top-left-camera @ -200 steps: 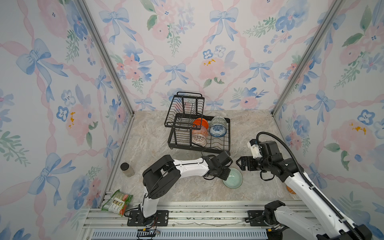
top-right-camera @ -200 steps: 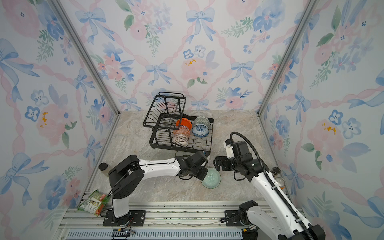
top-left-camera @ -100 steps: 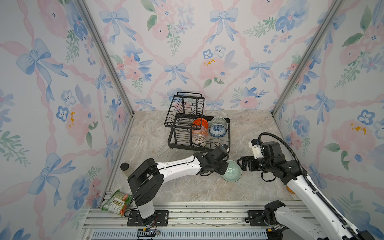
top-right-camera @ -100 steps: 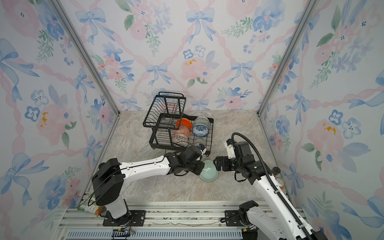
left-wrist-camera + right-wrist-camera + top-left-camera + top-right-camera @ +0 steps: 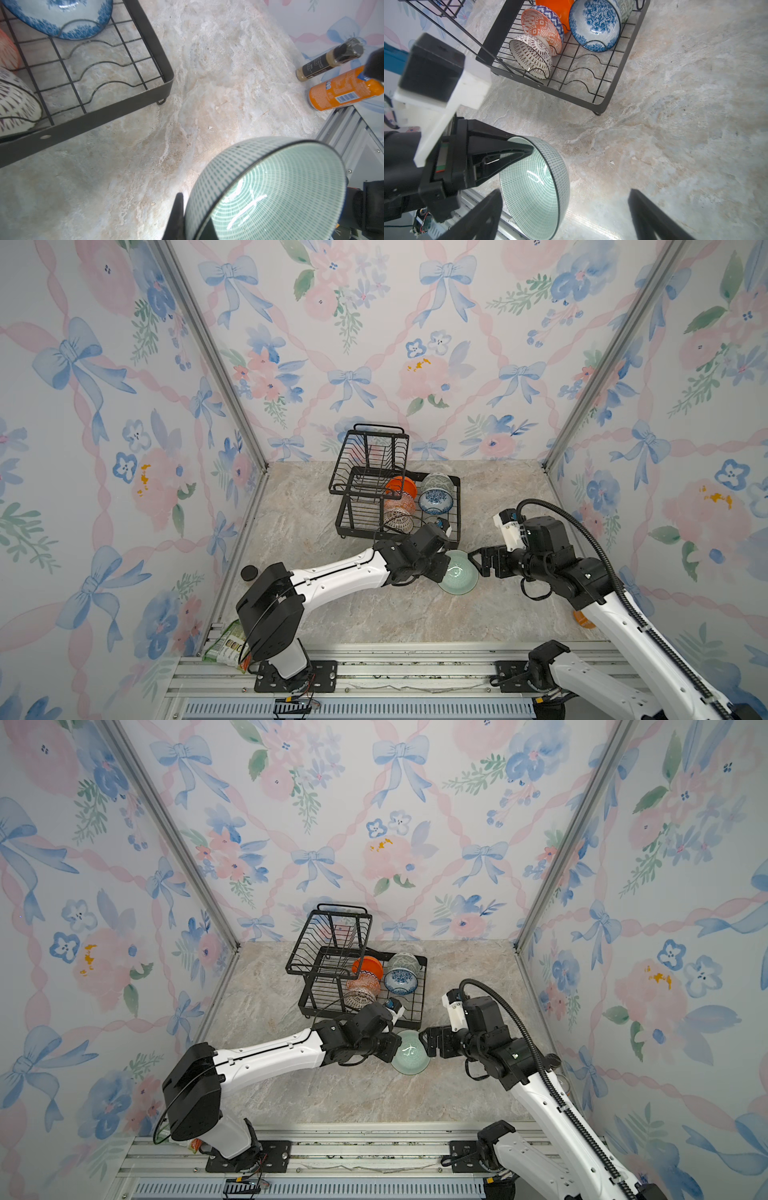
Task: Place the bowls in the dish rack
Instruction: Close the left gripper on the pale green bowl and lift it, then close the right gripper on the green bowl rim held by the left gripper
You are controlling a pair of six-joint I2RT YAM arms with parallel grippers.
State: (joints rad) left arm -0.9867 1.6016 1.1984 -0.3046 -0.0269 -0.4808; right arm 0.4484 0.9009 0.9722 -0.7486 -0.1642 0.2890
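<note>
While the left claw (image 5: 445,571) clamps tight on the rim of the pale mint bowl (image 5: 459,578), 1 finger inside and 1 outside, that bowl sits tipped on its side at the centre of both top views, with its mouth turned toward the cameras. It's just below the lower right corner of the black dish rack (image 5: 368,464), apart from it, over the marble table (image 5: 374,614). Whether its lowest edge touches the table, I can't tell.

Over to the right claw (image 5: 477,563): spread wide, holding nothing, tips just beside the bowl's right rim. The right wrist view puts the bowl close to 1 of its fingers, the other well clear over bare table.

Up in the rack, 5 bowls stand on edge in the slots of the lower tray. On the left, running down the frame, are the plain orange bowl (image 5: 401,487), the orange-white patterned bowl (image 5: 397,504) and the white bowl with brown lattice (image 5: 398,520). On the right, the grey-green patterned bowl (image 5: 436,481) stands above the blue-white floral bowl (image 5: 435,501).

Round the edges, a black-lidded jar (image 5: 249,573) stands at the table's left side and an orange labelled container (image 5: 582,620) peeks out behind the right arm. A dark-capped bottle (image 5: 328,60) stands just beside that container, and a green packet (image 5: 226,649) lies at the lower left rail.
</note>
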